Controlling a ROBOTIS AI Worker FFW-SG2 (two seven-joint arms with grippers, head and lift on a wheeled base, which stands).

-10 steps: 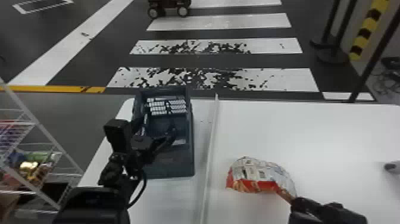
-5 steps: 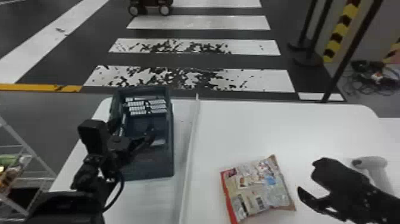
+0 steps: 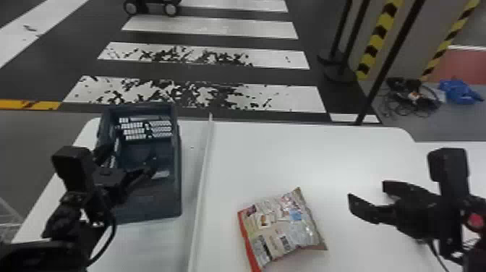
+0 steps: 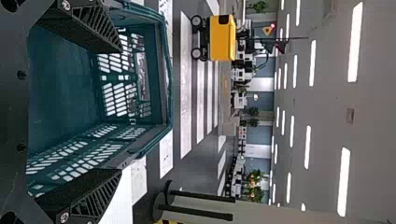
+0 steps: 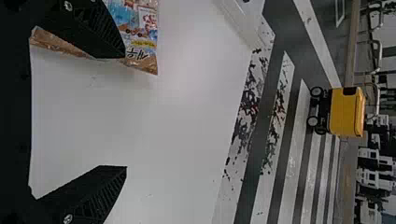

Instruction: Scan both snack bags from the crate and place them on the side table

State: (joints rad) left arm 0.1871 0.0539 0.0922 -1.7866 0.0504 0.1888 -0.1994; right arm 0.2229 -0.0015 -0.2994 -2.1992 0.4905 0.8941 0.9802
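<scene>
While the desk (image 3: pixel 325 155) is carrying the load, the dark crate (image 3: pixel 175 188) is standing toward nine o'clock from the head view's centre. Inside, a pale patch is showing, nature undetermined. At half past five, right of the raised strip (image 3: pixel 203 181), one snack bag (image 3: pixel 282 224) is lying flat. It is appearing light, soft and slippery, its contents probably crushable; its slack film is favouring a gentle pinch across the filled middle, not the crimped end. The right gripper (image 3: pixel 366 191), at four o'clock, is holding nothing, fingers wide apart, just beside the bag. The left gripper (image 3: pixel 132 158), over the crate, is likewise gaping, grasping nothing.
</scene>
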